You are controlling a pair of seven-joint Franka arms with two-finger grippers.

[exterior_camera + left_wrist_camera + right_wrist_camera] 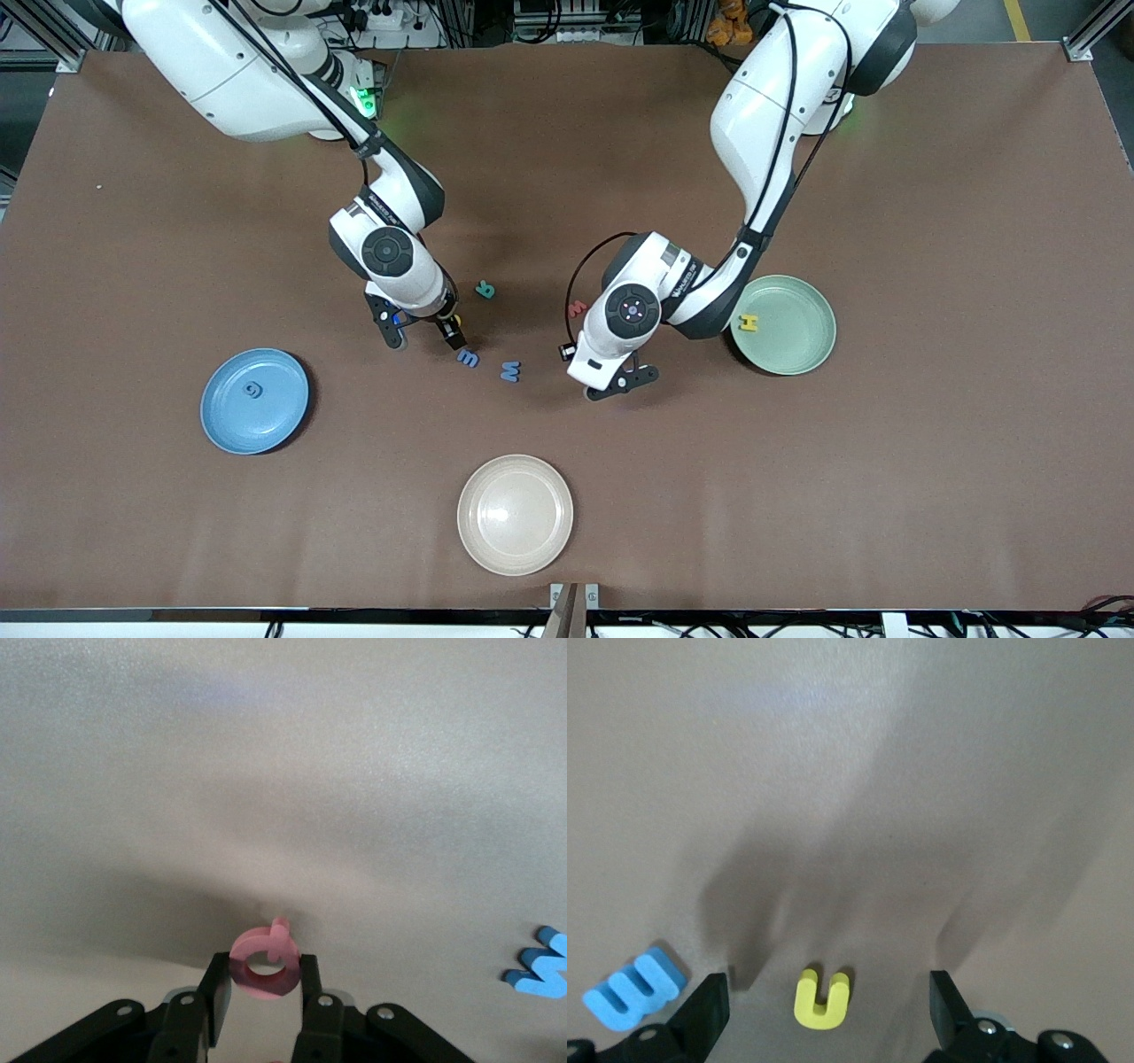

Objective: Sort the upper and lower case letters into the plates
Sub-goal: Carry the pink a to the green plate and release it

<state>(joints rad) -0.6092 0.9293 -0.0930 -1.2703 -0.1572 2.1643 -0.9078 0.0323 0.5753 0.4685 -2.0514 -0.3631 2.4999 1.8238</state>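
My left gripper (625, 383) (264, 966) is shut on a pink ring-shaped letter (266, 986) and holds it just above the table, between a blue letter (511, 370) (540, 967) and the pale green plate (802, 354). A yellow H (749, 322) lies in that plate. My right gripper (423, 332) (826, 988) is open and low over the table, with a yellow u (822, 1001) lying between its fingers. A light blue letter (468, 358) (633, 988) lies beside it. The blue plate (221, 416) holds a blue letter (254, 391). A teal letter (485, 289) and a red letter (578, 308) lie between the arms.
A cream plate (515, 545) sits nearest the front camera, mid-table. The brown table (930, 461) stretches wide past both plates toward either end.
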